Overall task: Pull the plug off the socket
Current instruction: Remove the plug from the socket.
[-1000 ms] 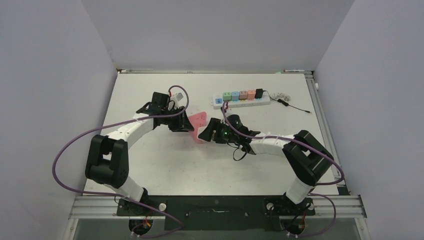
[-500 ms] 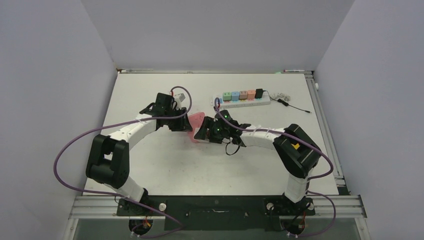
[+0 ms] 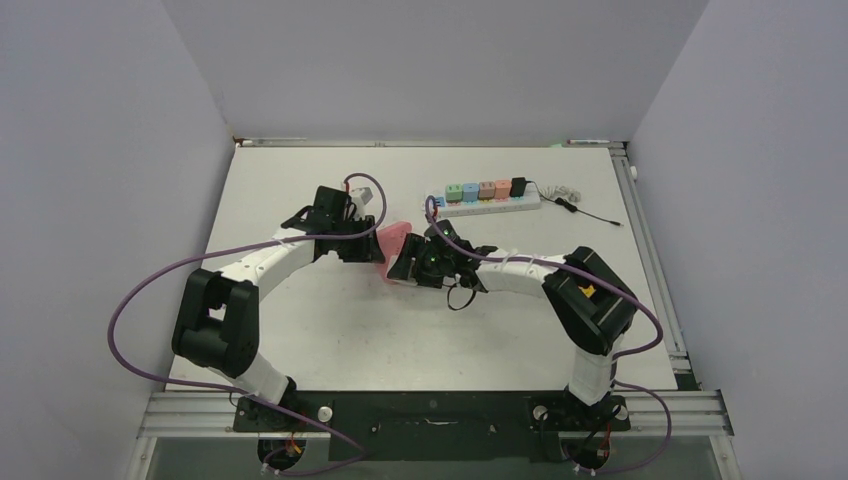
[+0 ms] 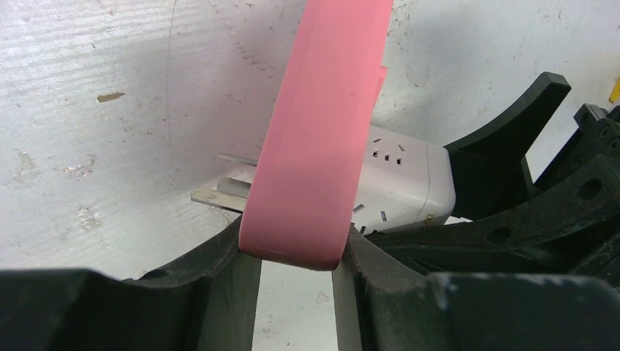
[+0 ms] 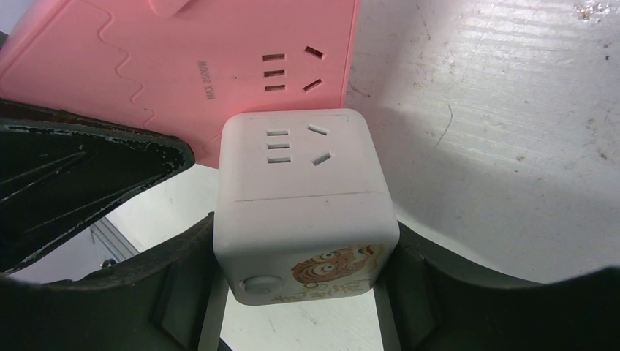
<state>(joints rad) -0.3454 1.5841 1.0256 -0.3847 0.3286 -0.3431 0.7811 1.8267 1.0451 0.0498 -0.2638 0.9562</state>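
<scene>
My left gripper [image 4: 296, 256] is shut on the lower edge of a flat pink socket [image 4: 322, 131], held edge-on above the table. My right gripper [image 5: 303, 245] is shut on a white cube plug [image 5: 303, 190] with a cartoon sticker. The cube's far end meets the pink socket's face [image 5: 183, 51], just below a set of socket holes. In the left wrist view the cube [image 4: 402, 183] sits against the pink socket's right side, and metal prongs [image 4: 219, 196] show on its left side. In the top view both grippers meet at the pink socket [image 3: 392, 240] at mid-table.
A white power strip [image 3: 483, 198] with several coloured cube plugs lies at the back right, and a thin black cable [image 3: 585, 208] trails right from it. Purple cables loop over both arms. Walls close in the table's left, back and right sides.
My right gripper has moved slightly left, closer to the left gripper. The pink socket shows less between them. The left gripper shifted slightly.
</scene>
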